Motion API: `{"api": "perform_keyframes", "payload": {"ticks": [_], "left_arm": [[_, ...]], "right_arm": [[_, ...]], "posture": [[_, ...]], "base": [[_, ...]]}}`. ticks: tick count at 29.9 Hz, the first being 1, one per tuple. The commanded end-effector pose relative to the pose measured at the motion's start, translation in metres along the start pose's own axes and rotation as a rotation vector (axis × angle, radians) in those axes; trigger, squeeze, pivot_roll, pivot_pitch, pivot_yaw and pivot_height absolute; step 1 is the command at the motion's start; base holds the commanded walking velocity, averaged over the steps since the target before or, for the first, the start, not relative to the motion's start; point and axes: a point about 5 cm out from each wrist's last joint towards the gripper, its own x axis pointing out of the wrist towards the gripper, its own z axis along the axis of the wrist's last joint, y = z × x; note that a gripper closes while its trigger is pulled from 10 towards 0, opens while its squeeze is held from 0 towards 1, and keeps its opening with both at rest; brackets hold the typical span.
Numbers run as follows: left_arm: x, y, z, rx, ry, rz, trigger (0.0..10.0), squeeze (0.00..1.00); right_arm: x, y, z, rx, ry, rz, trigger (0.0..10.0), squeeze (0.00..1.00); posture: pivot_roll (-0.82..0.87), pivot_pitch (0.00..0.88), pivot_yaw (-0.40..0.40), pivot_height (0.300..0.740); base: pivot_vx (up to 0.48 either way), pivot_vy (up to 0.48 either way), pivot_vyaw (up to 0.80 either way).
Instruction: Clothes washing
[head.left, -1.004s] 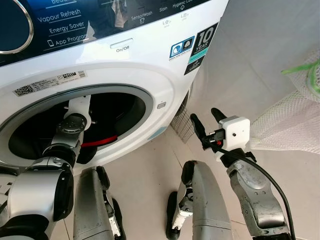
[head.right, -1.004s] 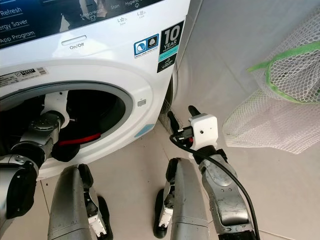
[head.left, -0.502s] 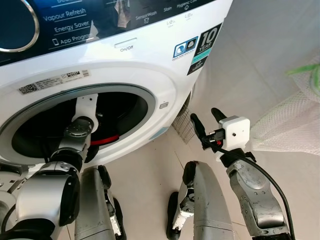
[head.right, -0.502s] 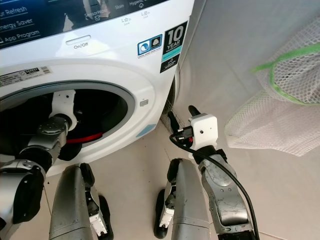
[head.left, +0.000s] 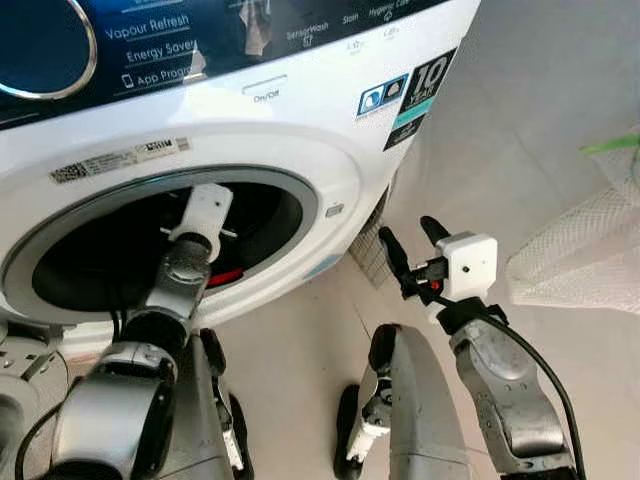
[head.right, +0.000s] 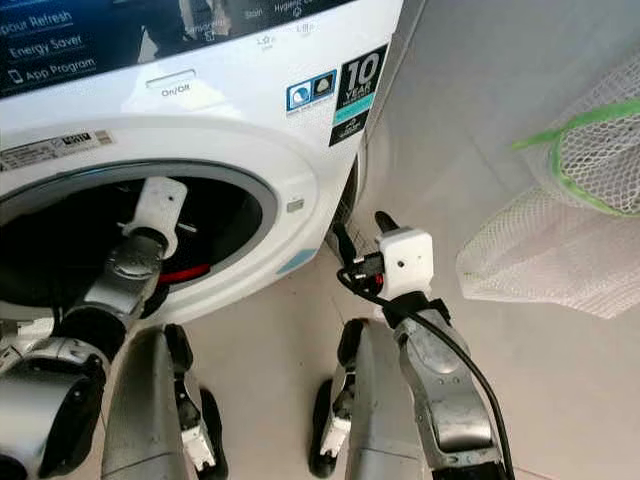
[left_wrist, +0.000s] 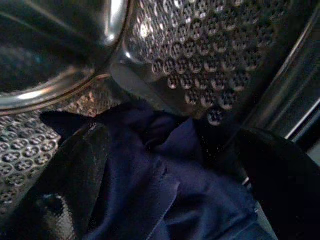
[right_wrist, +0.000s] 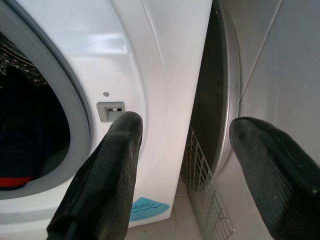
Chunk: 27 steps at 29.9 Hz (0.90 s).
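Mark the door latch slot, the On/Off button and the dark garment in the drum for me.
door latch slot (right_wrist: 111, 110), right wrist view, on the grey square recess.
On/Off button (head.left: 263, 86), left eye view, on the white bar.
dark garment (left_wrist: 165, 195), left wrist view, on its navy folds.

Lettering on the white front-loading washing machine (head.left: 300, 140)

Its dark control panel (head.left: 150, 40) reads "Vapour Refresh", "Energy Saver", "App Program", "SensorWash", "Stain"; below sits a white button (head.left: 265, 87) marked "On/Off". To the right, a black sticker (head.left: 418, 90) says "10 YEAR". The barcode label's (head.left: 120, 160) print is too small.
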Motion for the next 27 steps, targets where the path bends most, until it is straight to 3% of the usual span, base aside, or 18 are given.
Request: {"api": "perform_keyframes", "payload": {"ticks": [1,3,8,11,12,17,21,27], "left_arm": [[-0.01,-0.01,-0.009,0.0,0.024,0.008,10.0,0.0],[-0.012,-0.011,-0.01,-0.004,0.024,0.013,10.0,0.0],[-0.053,-0.016,-0.016,-0.011,-0.005,0.186,10.0,0.0],[-0.064,-0.021,-0.015,-0.017,-0.022,0.201,10.0,0.0],[-0.074,-0.026,-0.014,-0.043,-0.032,0.23,10.0,0.0],[-0.093,-0.031,0.001,-0.043,-0.116,0.285,10.0,0.0],[-0.101,-0.024,0.012,-0.024,-0.172,0.342,10.0,0.0],[-0.099,-0.013,0.016,0.005,-0.194,0.37,10.0,0.0]], "right_arm": [[-0.005,-0.004,-0.008,-0.002,0.031,-0.021,10.0,0.0],[-0.006,-0.004,-0.009,-0.002,0.032,-0.023,10.0,0.0],[-0.007,-0.012,-0.009,0.014,0.024,-0.078,10.0,0.0],[-0.008,-0.013,-0.009,0.03,0.016,-0.094,10.0,0.0],[-0.009,-0.014,-0.009,0.027,0.013,-0.105,10.0,0.0],[-0.013,-0.014,-0.007,0.034,-0.003,-0.111,10.0,0.0],[-0.016,-0.015,-0.009,0.087,-0.02,-0.147,10.0,0.0],[-0.012,-0.012,-0.012,0.094,-0.028,-0.166,10.0,0.0]], "posture": [[0.04,0.369,-0.087,0.511],[0.04,0.369,-0.087,0.511],[0.04,0.352,-0.07,0.511],[0.05,0.341,-0.063,0.511],[0.05,0.33,-0.061,0.511],[0.05,0.311,-0.057,0.511],[0.07,0.295,-0.043,0.511],[0.12,0.275,-0.01,0.511]], "base": [[0.0,0.0,0.0],[0.0,0.0,0.0],[0.0,0.0,0.0],[0.0,0.0,0.0],[0.0,0.0,0.0],[0.0,0.0,0.0],[0.0,0.0,0.0],[0.0,0.0,0.0]]}}
